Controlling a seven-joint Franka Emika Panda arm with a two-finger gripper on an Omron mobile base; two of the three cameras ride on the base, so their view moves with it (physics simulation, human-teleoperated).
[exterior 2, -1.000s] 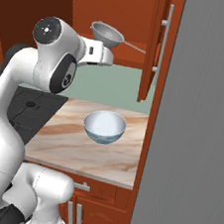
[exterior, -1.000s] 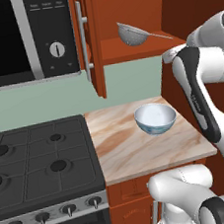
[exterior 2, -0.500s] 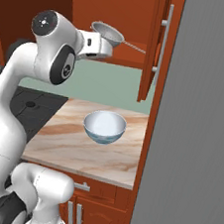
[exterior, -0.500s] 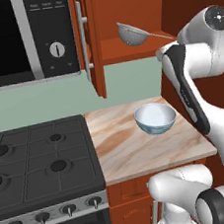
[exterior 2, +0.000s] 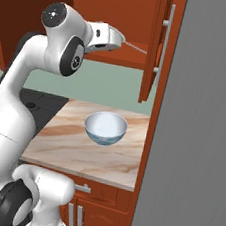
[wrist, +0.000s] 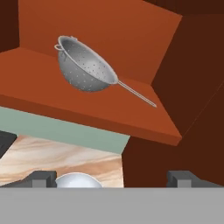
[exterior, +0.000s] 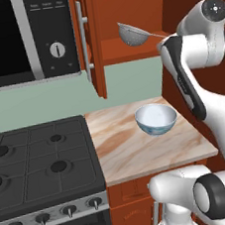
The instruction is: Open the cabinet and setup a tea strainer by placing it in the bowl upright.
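The cabinet stands open, its door [exterior: 90,42] swung out beside the microwave. On its lower shelf [wrist: 65,105] lies the tea strainer [wrist: 85,70], tilted on its side, thin handle pointing right. In the left base view the tea strainer [exterior: 134,34] sits at the shelf's front, handle toward my hand. My gripper [wrist: 113,179] is open, tips far apart, nothing between them, just short of the handle's end. From the right I see the gripper [exterior 2: 118,36] at shelf height. The bowl [exterior: 156,119] stands upright and empty on the counter below.
A black-and-silver microwave [exterior: 25,35] hangs left of the open door. A black stove [exterior: 41,163] adjoins the marble counter [exterior: 134,154]. The other door [exterior 2: 158,45] and a tall grey panel [exterior 2: 204,122] close off the right side.
My hand and upper arm have risen and swung in toward the shelf, nearer the strainer's handle. Strainer and bowl have not moved; jaws stay open.
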